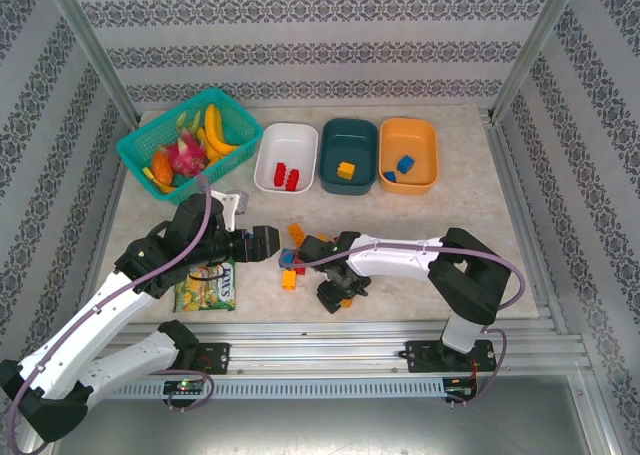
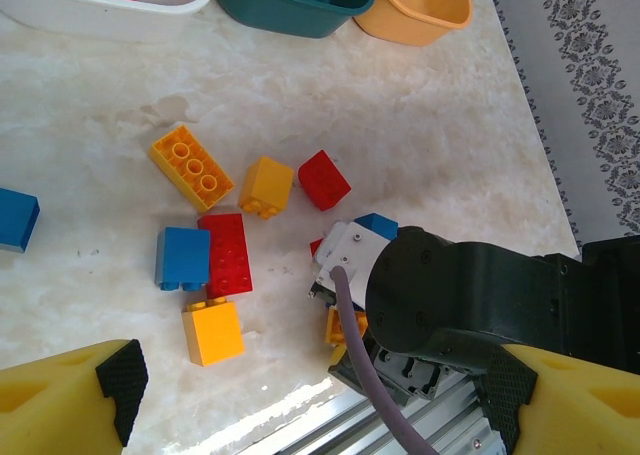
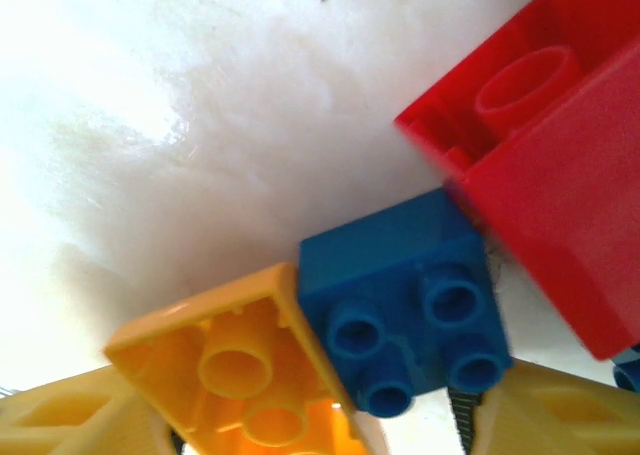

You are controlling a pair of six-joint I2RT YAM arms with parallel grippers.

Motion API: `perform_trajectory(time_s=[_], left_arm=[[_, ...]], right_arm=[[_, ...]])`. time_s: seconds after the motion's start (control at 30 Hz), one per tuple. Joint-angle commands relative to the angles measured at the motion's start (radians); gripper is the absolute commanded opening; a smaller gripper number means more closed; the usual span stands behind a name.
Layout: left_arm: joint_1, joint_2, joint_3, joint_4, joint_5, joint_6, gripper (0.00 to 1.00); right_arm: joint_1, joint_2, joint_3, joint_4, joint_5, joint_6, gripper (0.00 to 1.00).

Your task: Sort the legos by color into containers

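The right gripper (image 3: 315,420) points down at the table (image 2: 450,125), its yellow fingers (image 3: 60,420) standing either side of two bricks. An upturned orange-yellow brick (image 3: 235,360) lies against one finger. A blue brick (image 3: 405,310), studs up, touches it and sits beside the other finger. Whether the jaws actually pinch them I cannot tell. Just beyond the blue brick a red brick (image 3: 555,145) lies with its hollow underside showing.

The left gripper (image 2: 310,400) hovers with jaws wide and nothing between them. Ahead of it loose legos lie on the table: a yellow cube (image 2: 212,332) nearest, then a blue block (image 2: 182,258) and a red block (image 2: 228,253) touching side by side, then a long upturned yellow brick (image 2: 192,167).

Far ahead of both grippers the tubs stand in a row. The white tub (image 1: 288,140) holds red bricks, the dark teal tub (image 1: 348,140) a yellow one and the orange tub (image 1: 410,140) blue ones. A basket of fruit (image 1: 140,167) stands beside the white tub. A green snack packet (image 1: 207,287) lies near the left gripper.
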Motion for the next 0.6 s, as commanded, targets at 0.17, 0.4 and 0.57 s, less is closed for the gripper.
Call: perform_trajectory(time_s=[0.17, 0.4, 0.57], left_arm=[[-0.013, -0.003, 0.007, 0.031, 0.014, -0.013, 0.9], [-0.013, -0.001, -0.01, 0.05, 0.032, -0.018, 0.9], [-0.013, 0.003, -0.01, 0.054, 0.049, -0.024, 0.9]], right_arm=[[-0.003, 0.011, 0.015, -0.005, -0.026, 0.009, 0.56], [-0.003, -0.008, 0.004, -0.004, -0.034, 0.024, 0.43], [-0.001, -0.055, 0.021, -0.027, -0.038, 0.041, 0.37]])
